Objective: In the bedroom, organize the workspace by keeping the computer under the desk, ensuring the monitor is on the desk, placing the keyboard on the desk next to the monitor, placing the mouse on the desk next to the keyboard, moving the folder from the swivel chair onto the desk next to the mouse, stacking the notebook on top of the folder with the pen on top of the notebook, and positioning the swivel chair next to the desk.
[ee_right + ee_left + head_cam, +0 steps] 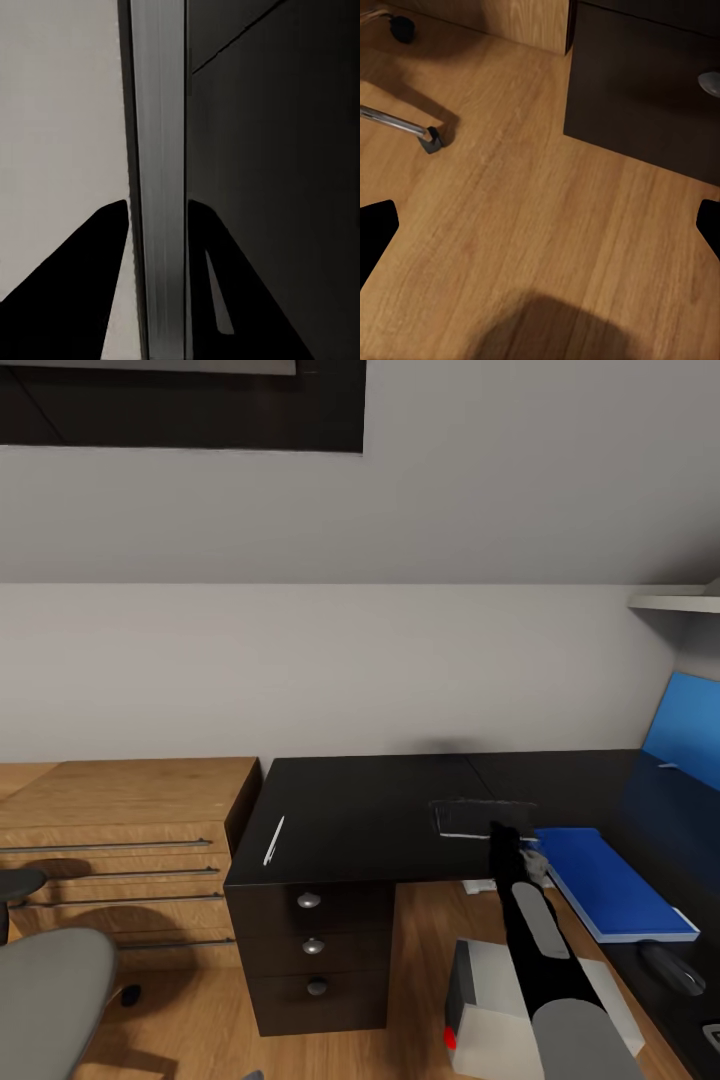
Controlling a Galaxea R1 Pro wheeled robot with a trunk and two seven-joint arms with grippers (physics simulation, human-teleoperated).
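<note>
Right claw (157, 217) clenched on the notebook (483, 818) edge, lifting it toward the folder (610, 882), right on the counter (380, 820).

Your right gripper (505, 835) hovers over the front edge of the black desk, well right of its drawer cabinet (320, 950). Its glossy top spreads away to the gripper's left, and its front drops below with three drawers, each carrying a round silver knob (309, 900). Farther left of the gripper, touching the cabinet's side, stands a low light-wood chest of drawers with long metal handles across its front. Beyond both rises a plain pale wall (350, 660) with a dark framed panel (180, 410) high on it, and a white shelf (675, 601) sits up to the gripper's right. Under your left gripper (547, 210) lies wood-plank floor (510, 247), with the cabinet's dark corner just ahead.
</note>
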